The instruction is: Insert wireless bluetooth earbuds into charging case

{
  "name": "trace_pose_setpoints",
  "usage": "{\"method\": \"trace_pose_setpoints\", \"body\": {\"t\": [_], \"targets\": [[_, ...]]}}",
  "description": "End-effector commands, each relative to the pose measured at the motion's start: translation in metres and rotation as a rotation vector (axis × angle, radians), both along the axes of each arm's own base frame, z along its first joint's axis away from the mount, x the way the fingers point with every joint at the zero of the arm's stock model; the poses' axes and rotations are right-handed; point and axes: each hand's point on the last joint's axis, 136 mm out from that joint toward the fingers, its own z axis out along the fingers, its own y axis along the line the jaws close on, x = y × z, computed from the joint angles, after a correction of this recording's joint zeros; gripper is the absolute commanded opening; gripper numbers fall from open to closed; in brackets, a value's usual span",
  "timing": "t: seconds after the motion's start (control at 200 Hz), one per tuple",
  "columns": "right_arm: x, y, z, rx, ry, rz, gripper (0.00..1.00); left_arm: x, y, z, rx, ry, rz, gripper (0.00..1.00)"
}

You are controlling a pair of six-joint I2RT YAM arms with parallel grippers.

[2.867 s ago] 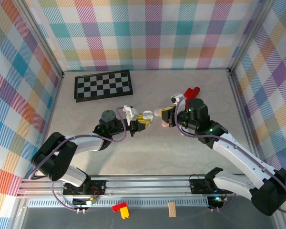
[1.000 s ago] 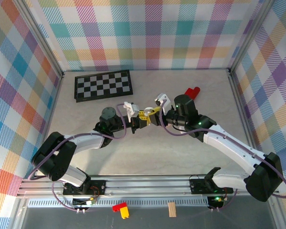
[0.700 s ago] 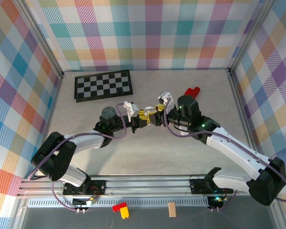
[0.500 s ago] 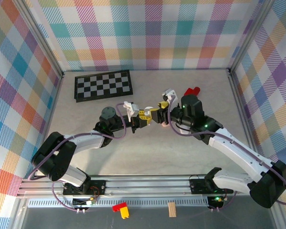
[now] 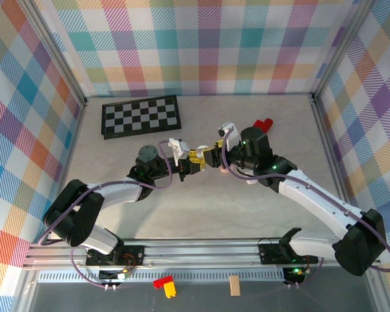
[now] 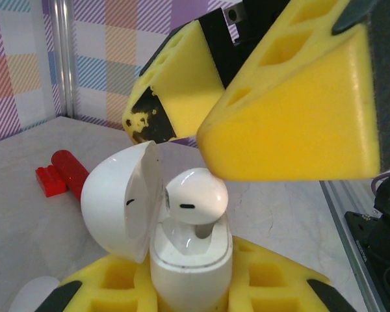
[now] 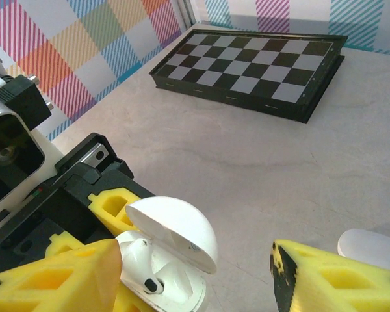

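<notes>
Take the charging case as your landmark: it sits between the fingers of the left gripper, above the table. One earbud stands in it, stem down, and the lid leans off its side. The right gripper straddles it from above, fingers spread. Behind it to the left lies the chessboard; behind it to the right, the toy brick. A second case lies near it on the table.
</notes>
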Motion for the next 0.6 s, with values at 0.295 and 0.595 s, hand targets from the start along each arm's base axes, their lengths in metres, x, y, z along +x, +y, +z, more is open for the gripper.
{"method": "trace_pose_setpoints", "body": {"t": [0.295, 0.595], "targets": [[0.013, 0.0, -0.002, -0.022, 0.02, -0.051, 0.65, -0.006, -0.003, 0.022, -0.047, -0.07, -0.031, 0.0], [-0.006, -0.006, 0.037, 0.169, -0.005, -0.015, 0.73, 0.01, 0.012, 0.015, -0.094, -0.052, 0.031, 0.0]]}}
